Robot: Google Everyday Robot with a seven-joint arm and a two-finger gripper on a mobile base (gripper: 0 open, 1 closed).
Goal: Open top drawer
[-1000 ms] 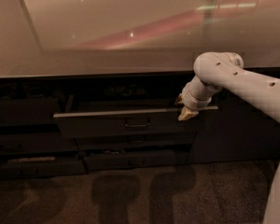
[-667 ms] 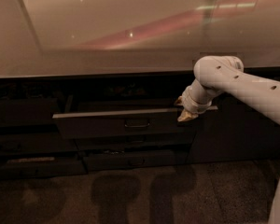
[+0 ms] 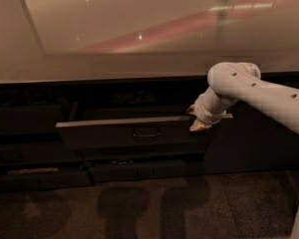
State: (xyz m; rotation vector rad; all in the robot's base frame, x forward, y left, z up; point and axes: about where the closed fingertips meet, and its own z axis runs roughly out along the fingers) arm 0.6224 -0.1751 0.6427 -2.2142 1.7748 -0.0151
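Observation:
The top drawer (image 3: 109, 133) is a wide dark grey flat front with a lighter grey top rim and a small loop handle (image 3: 146, 132) at its centre. It stands pulled out from the cabinet under the counter. My gripper (image 3: 197, 119) is at the drawer's right end, level with the top rim, at the end of the white arm (image 3: 259, 96) that reaches in from the right.
A long pale countertop (image 3: 139, 49) overhangs the cabinets. Below the top drawer sits a narrower drawer front (image 3: 144, 171) with a similar handle, and more dark fronts lie to the left (image 3: 35, 176). A tall dark cabinet door (image 3: 249, 143) is on the right. Dark floor (image 3: 139, 208) in front.

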